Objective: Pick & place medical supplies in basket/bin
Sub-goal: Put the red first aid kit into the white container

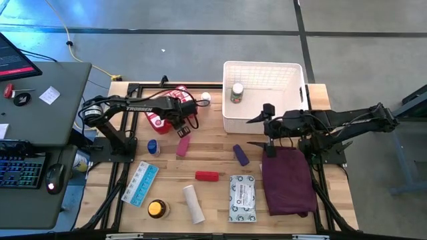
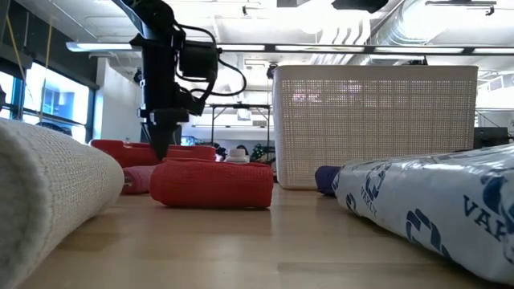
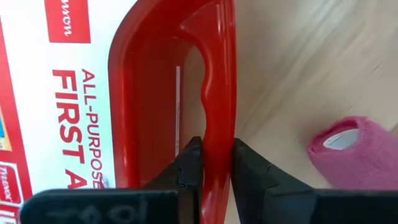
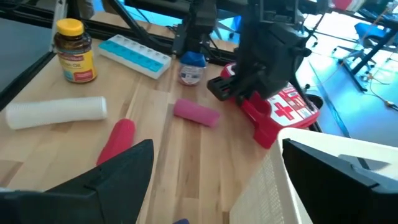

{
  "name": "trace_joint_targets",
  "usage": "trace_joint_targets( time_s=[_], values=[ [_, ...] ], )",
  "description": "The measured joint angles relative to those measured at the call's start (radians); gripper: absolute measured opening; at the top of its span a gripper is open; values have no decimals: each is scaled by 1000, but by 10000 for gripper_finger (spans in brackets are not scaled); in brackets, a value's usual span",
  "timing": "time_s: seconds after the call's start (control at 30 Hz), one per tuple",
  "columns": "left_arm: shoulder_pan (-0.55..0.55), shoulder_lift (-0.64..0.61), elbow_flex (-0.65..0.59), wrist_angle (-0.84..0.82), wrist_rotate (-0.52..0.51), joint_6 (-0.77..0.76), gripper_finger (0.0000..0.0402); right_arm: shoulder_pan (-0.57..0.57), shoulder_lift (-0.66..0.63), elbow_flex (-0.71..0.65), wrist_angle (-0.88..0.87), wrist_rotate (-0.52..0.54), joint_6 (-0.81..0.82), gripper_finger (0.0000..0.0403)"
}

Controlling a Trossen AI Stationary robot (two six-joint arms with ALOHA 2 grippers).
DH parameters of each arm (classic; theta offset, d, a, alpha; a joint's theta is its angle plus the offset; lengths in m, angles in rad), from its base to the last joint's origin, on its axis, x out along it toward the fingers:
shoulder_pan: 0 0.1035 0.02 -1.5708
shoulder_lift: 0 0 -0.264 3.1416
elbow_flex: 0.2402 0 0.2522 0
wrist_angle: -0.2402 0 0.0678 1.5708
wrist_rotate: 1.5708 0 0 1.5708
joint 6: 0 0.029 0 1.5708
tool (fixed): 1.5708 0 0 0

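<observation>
The red first-aid case [image 1: 162,108] lies flat on the table left of the white basket [image 1: 227,100]. My left gripper [image 1: 181,123] points down at the case's handle, shut on it; the low view shows it [image 2: 161,144] down at the case [image 2: 120,149]. My right gripper [image 1: 256,132] hangs open in the air near the basket's near corner, holding nothing. A green-labelled bottle [image 1: 237,93] stands inside the basket. A pink roll [image 1: 183,145], a purple tube [image 1: 241,155] and a red roll [image 1: 206,175] lie loose on the table. My left gripper pinches the bar of the case's red handle [image 3: 217,124] between its two fingers [image 3: 189,165], one inside the handle opening and one outside. The fingers come from above, pointing steeply down, and lie across the bar. The case lies flat on the table.
A blue pill strip [image 1: 140,183], a yellow-lidded brown bottle, a white roll [image 1: 193,203] and a grey-white packet [image 1: 243,197] lie near the front edge. A small blue-capped bottle [image 1: 153,146] stands near the left arm's base. A maroon cloth [image 1: 288,180] lies at right.
</observation>
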Motion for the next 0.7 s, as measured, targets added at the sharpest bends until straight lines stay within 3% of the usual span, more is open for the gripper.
trace_joint_targets(
  time_s=[0.33,0.7],
  values=[
    [0,1,107,-169,-128,-14,90,0,0,0,0,-7,48,346],
    [-106,1,442,-420,-298,-37,90,14,-20,0,68,18,70,346]
  ],
)
